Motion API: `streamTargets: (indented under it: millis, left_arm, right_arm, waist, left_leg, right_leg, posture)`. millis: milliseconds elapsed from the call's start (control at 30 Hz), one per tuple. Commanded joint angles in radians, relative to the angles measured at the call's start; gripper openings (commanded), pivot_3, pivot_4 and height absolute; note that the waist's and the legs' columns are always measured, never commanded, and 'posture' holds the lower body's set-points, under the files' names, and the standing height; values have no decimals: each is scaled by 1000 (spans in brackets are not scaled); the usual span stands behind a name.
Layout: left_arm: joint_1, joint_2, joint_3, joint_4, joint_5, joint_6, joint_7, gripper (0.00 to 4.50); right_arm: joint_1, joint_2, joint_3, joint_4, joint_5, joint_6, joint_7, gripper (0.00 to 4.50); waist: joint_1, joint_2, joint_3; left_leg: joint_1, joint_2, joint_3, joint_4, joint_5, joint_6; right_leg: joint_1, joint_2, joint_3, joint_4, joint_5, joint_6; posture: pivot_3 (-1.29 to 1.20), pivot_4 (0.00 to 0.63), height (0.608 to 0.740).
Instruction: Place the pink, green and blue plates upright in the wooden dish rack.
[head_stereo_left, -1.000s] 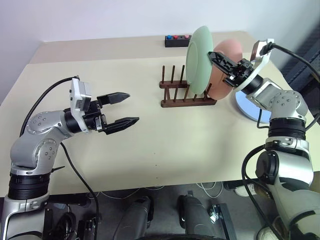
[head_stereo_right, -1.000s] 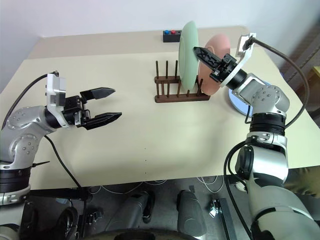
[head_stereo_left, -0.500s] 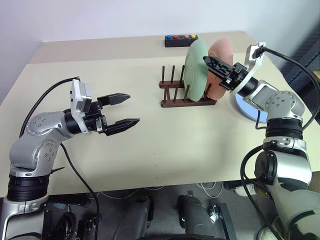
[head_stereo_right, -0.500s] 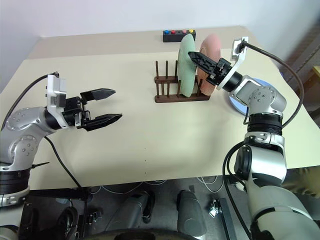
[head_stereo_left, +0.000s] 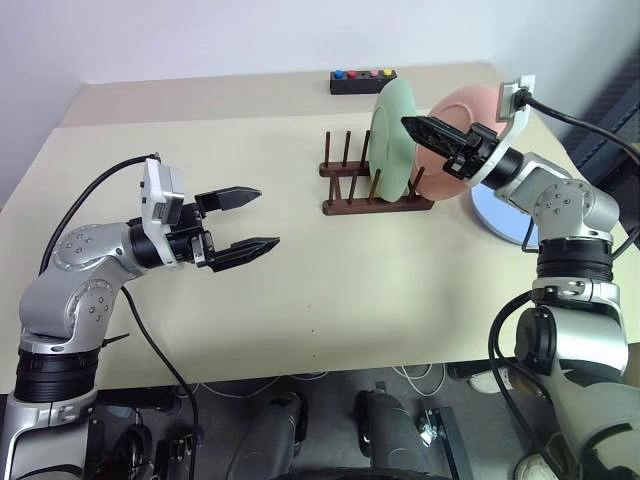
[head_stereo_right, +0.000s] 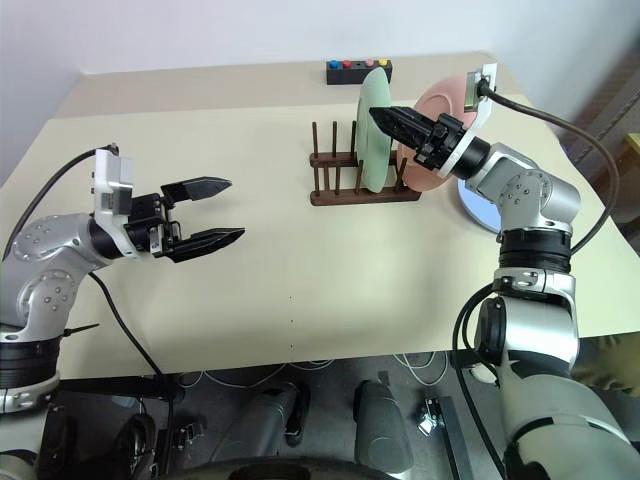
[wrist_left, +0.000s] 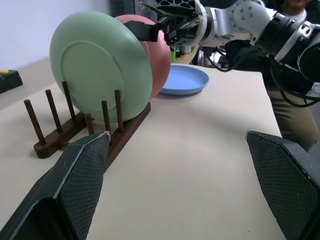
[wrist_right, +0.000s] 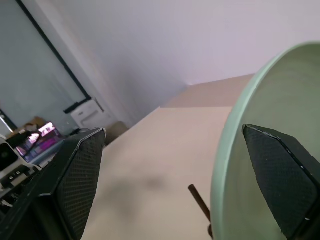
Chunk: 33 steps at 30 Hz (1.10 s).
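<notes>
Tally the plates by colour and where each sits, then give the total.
Green plate, upright in the wooden dish rack: 1
Pink plate, upright in the rack behind the green one: 1
Blue plate, flat on the table: 1
Total: 3 plates

Black button box (head_stereo_left: 363, 80) at table's (head_stereo_left: 300, 300) far edge.

The table (head_stereo_left: 300, 290) is overlooked from above by both eyes; the rack (wrist_left: 90, 127) is faced closely from each wrist.
</notes>
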Motion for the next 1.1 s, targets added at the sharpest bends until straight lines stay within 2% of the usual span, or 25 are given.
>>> streamTargets:
  millis: [33, 233, 500, 600, 733, 867, 1000, 1100]
  left_arm:
    - [-17, 4, 10, -14, -16, -7, -3, 4500]
    - [-20, 1, 9, -13, -18, -4, -1, 4500]
    - [-23, -2, -2, -6, -3, -19, -5, 4500]
    - [-31, -8, -18, -10, 11, -24, 3, 4500]
    - [-18, -30, -56, -51, 1, -9, 2, 4500]
    - [-3, -59, -97, -74, 19, -10, 24, 4500]
    - [7, -90, -173, -93, 64, -9, 52, 4500]
    - [-14, -130, -237, -79, 119, -11, 103, 4500]
  right_arm:
    - [6, -32, 24, -77, -43, -75, 24, 4480]
    - [-14, -47, -1, -38, -115, -229, -28, 4480]
    - [-20, -103, -96, -35, -87, -334, -42, 4480]
    - [17, -173, -71, -55, -117, -344, 16, 4480]
    - [105, -316, -46, -59, -109, -282, 187, 4480]
    - [161, -423, -54, -46, -124, -275, 260, 4480]
    - [306, -515, 43, -31, -280, -412, 303, 4480]
    - [356, -531, 150, -2, -433, -485, 236, 4480]
  waist:
    - [0, 0, 0]
    - [1, 0, 0]
    - [3, 0, 0]
    - [4, 0, 0]
    - [8, 0, 0]
    - [0, 1, 0]
    - [5, 1, 0]
    - [2, 2, -1]
  left_leg:
    - [0, 0, 0, 0, 0, 0]
    - [0, 0, 0, 0, 0, 0]
    - [0, 0, 0, 0, 0, 0]
    - [0, 0, 0, 0, 0, 0]
    - [0, 0, 0, 0, 0, 0]
    - [0, 0, 1, 0, 0, 1]
    - [1, 0, 1, 0, 0, 0]
    - [1, 0, 2, 1, 0, 1]
  right_leg:
    - [0, 0, 0, 0, 0, 0]
    - [0, 0, 0, 0, 0, 0]
    - [0, 0, 0, 0, 0, 0]
    - [0, 0, 0, 0, 0, 0]
    - [1, 0, 0, -1, 0, 0]
    - [1, -1, 0, -1, 0, 0]
    - [1, 0, 0, -1, 0, 0]
    - [2, -1, 0, -1, 0, 0]
  posture:
    - [0, 150, 740]
    - [0, 150, 740]
    - [0, 150, 740]
    - [0, 150, 740]
    - [0, 150, 740]
    - [0, 150, 740]
    - [0, 150, 740]
    - [0, 150, 740]
